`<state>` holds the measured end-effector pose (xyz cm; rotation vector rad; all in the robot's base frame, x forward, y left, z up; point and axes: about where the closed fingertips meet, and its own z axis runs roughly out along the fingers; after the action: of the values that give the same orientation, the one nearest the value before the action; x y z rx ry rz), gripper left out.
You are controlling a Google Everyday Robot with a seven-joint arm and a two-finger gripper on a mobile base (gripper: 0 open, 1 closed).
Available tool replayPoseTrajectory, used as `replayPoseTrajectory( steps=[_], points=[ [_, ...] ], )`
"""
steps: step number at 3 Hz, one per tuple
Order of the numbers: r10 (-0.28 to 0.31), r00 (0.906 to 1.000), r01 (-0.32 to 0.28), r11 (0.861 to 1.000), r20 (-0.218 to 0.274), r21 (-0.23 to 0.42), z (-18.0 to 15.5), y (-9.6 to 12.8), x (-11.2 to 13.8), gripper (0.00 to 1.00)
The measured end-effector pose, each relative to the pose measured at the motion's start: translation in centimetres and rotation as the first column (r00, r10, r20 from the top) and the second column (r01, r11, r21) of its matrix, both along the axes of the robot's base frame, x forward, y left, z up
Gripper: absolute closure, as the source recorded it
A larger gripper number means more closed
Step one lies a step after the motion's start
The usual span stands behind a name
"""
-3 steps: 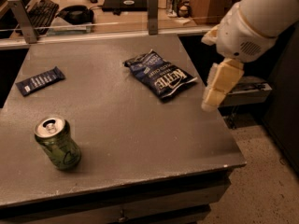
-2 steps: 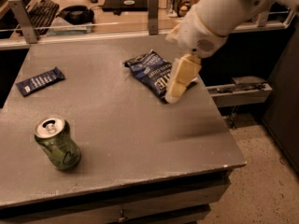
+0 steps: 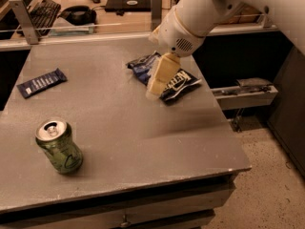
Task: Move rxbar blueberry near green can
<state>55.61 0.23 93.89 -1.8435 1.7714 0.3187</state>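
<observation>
The rxbar blueberry (image 3: 41, 82) is a small flat dark-blue wrapper lying at the table's left edge. The green can (image 3: 59, 146) stands upright near the front left, silver top and pull tab showing. My gripper (image 3: 157, 82) hangs from the white arm above the middle right of the table, over the chip bag, far to the right of the bar and the can. It holds nothing that I can see.
A crinkled blue Kettle chip bag (image 3: 183, 80) lies under the gripper at the table's right side. The grey table (image 3: 124, 132) ends at the right and front edges. A desk with a keyboard (image 3: 40, 11) and a railing post (image 3: 20, 20) stands behind.
The arm has swung left from beyond the table's right edge to above the chip bag. The bar, can and bag have not moved.
</observation>
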Motion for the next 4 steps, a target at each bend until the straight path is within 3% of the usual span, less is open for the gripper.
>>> replayPoseTrajectory(
  steps=[1,2,3,4],
  points=[
    [0.003,1.0000,-0.003,1.000,0.007,0.010,0.1,0.4,0.6,0.00],
    [0.061,0.9968,-0.066,0.992,0.051,0.107,0.1,6.2,4.8,0.00],
    [0.119,0.9911,-0.128,0.972,0.061,0.197,-0.5,12.0,8.1,0.00],
    [0.139,0.9894,-0.145,0.958,0.042,0.247,-2.1,17.7,9.6,0.00]
  ],
)
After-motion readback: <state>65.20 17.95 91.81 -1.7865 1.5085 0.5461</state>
